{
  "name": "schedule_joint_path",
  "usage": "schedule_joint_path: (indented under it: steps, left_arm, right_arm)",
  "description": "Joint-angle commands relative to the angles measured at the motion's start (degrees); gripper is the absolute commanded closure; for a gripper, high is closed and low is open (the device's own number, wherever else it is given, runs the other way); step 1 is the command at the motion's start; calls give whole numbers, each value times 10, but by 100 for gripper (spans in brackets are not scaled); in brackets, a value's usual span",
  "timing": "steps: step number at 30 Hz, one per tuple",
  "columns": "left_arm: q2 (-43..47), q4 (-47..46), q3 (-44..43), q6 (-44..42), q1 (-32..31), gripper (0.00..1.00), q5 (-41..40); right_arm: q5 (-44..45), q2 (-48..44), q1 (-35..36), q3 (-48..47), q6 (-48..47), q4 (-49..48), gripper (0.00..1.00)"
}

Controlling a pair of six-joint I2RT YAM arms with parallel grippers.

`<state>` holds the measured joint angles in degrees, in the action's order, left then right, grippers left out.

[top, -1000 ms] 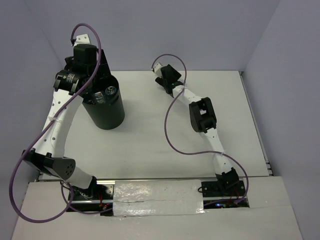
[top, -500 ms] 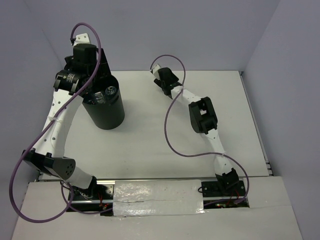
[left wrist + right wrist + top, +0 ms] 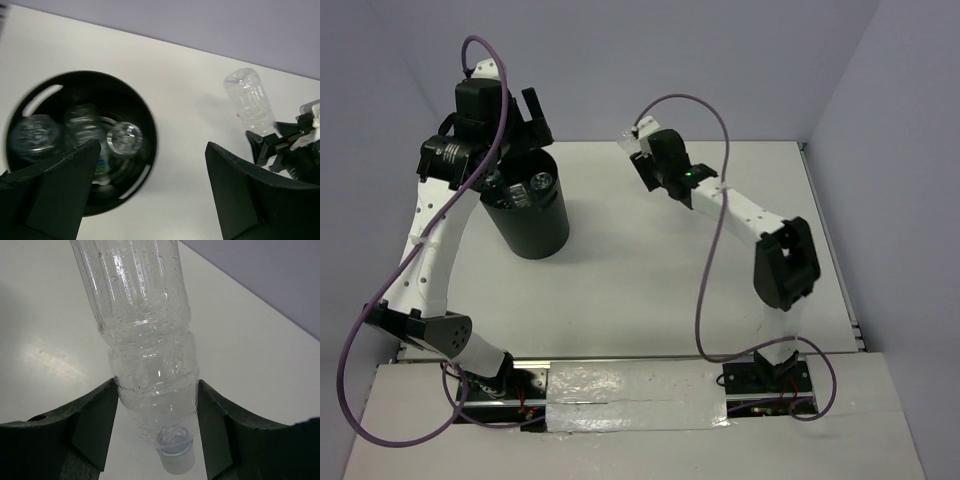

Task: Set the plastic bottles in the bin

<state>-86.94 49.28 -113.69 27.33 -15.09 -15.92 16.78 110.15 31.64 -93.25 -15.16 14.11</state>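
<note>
The black bin [image 3: 532, 225] stands at the table's left; its rim [image 3: 145, 125] also shows in the left wrist view. Inside lie clear plastic bottles [image 3: 125, 138], one with a blue-green label [image 3: 102, 166]; they show in the top view too [image 3: 528, 186]. My left gripper [image 3: 520, 125] hangs open and empty over the bin's far-right rim [image 3: 150, 192]. My right gripper [image 3: 157, 405] is shut on a clear bottle [image 3: 145, 335] near its neck, white cap toward the camera, above the table right of the bin. That bottle shows in the left wrist view [image 3: 248, 100].
The white table [image 3: 620, 280] runs to grey walls at the back and sides. The right arm's elbow [image 3: 785, 262] is bent over the table's right half. Purple cables loop above both arms.
My left gripper has risen above the bin. My right arm has bent more, its elbow swinging right, and its gripper has lifted with the bottle.
</note>
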Motion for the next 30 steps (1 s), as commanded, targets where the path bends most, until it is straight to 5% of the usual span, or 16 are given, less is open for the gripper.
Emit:
schedule_joint_path:
  steps: [1, 9, 14, 30]
  left_arm:
    - [-13, -19, -18, 55, 2, 1, 134]
    - [-77, -81, -46, 171, 2, 1, 366]
    - [-75, -205, 48, 222, -4, 1, 472]
    - [-176, -177, 9, 201, -65, 1, 454]
  right_arm:
    - [-60, -104, -1, 62, 85, 19, 43]
    - [-134, -260, 11, 148, 163, 55, 43]
    - [-144, -297, 13, 180, 174, 57, 43]
    - [-162, -346, 26, 185, 174, 80, 42]
